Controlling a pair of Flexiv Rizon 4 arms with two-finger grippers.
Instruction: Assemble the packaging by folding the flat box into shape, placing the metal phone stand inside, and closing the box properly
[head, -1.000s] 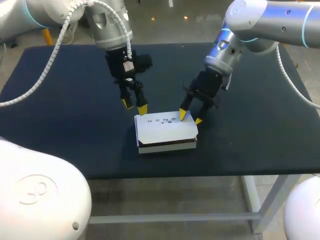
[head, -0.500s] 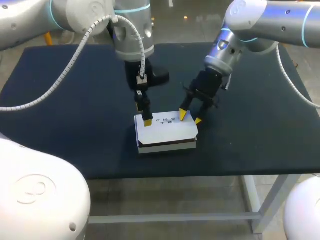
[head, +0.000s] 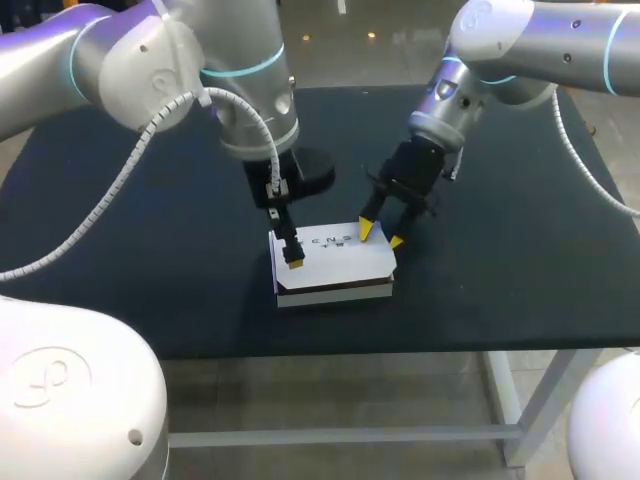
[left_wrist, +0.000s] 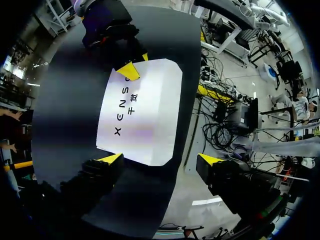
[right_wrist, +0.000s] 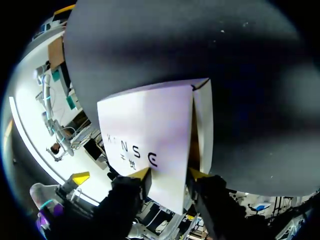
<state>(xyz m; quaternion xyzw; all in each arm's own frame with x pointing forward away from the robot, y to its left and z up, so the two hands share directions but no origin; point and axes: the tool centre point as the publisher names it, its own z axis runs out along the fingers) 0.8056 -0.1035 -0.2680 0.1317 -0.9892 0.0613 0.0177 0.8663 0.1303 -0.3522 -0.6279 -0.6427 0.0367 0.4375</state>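
- White box (head: 335, 262) is sitting lid-up on the dark table (head: 130, 250), near its front edge.
- Left gripper (left_wrist: 160, 160) is hanging over the box's left end, fingers spread wide, tips well above the lid.
- Right gripper (head: 381, 236) is straddling the rear right corner, fingers apart.

left arm (head: 245, 90): bent in over the middle; wrist pointing down
left gripper (left_wrist: 160, 160): fingers (left_wrist: 111, 159) spread wide
right arm (head: 520, 45): angled inward; right gripper (head: 381, 236) low, tilted

Box (head: 333, 262) on table (head: 120, 250); left hand (head: 292, 257), right hand (head: 380, 236) at its ends.
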